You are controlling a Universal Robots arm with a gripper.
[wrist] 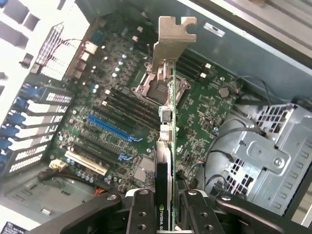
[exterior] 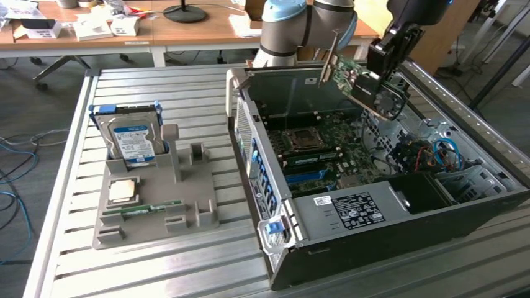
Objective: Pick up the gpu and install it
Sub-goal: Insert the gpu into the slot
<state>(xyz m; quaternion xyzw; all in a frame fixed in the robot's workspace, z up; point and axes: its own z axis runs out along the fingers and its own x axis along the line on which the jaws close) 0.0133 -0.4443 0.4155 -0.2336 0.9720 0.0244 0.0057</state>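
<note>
The gpu (exterior: 364, 84), a green card with a black cooler and a silver end bracket, hangs tilted in the air over the open computer case (exterior: 273, 186). My gripper (exterior: 383, 62) is shut on its edge from above. In the wrist view the gpu (wrist: 165, 146) is seen edge-on, clamped between the two black fingers (wrist: 142, 214), its silver bracket (wrist: 170, 44) pointing away from the camera. Below it lies the green motherboard (wrist: 117, 112) with a blue slot (wrist: 109, 127) and black slots beside it. The card is clear of the board.
A grey holder (exterior: 157, 198) on the slatted metal table carries a hard drive (exterior: 133, 143), a processor chip (exterior: 123, 190) and a memory stick (exterior: 153, 208). Inside the case are a drive cage (wrist: 263, 156), cables and a grey power supply cover (exterior: 356, 208). Desks stand behind.
</note>
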